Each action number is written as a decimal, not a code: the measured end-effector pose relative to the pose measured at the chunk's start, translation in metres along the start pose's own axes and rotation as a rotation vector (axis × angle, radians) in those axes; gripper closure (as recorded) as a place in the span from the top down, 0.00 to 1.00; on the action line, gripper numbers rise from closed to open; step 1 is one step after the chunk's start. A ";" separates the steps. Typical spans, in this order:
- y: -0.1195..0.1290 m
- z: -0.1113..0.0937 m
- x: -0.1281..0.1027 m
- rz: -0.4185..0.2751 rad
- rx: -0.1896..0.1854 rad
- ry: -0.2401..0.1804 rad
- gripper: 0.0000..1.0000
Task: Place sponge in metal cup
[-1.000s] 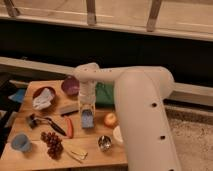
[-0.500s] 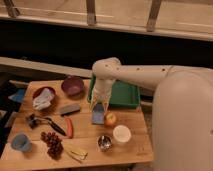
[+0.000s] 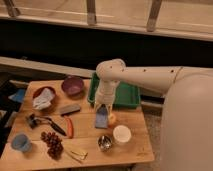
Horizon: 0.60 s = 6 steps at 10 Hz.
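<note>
My gripper (image 3: 102, 111) hangs from the white arm over the middle of the wooden table (image 3: 135, 150), pointing down. It is shut on the light-blue sponge (image 3: 101, 120), which hangs upright just above the tabletop. The small shiny metal cup (image 3: 104, 143) stands in front of the sponge, near the table's front edge, with a gap between them. The white cup (image 3: 121, 135) stands just right of the metal cup.
A green tray (image 3: 125, 96) lies behind the gripper. An orange fruit (image 3: 113, 119) sits right beside the sponge. To the left are a grey block (image 3: 70, 108), purple bowl (image 3: 73, 85), red bowl with white cloth (image 3: 43, 97), grapes (image 3: 52, 143) and blue cup (image 3: 20, 142).
The gripper has carried the sponge a little to the right, towards the orange fruit. The arm's bulk has drawn back to the right of the view.
</note>
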 end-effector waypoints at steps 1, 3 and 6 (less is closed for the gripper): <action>-0.002 0.007 0.006 0.005 0.006 0.027 0.00; -0.005 0.019 0.021 0.014 0.015 0.075 0.00; -0.013 0.020 0.031 0.033 0.005 0.093 0.00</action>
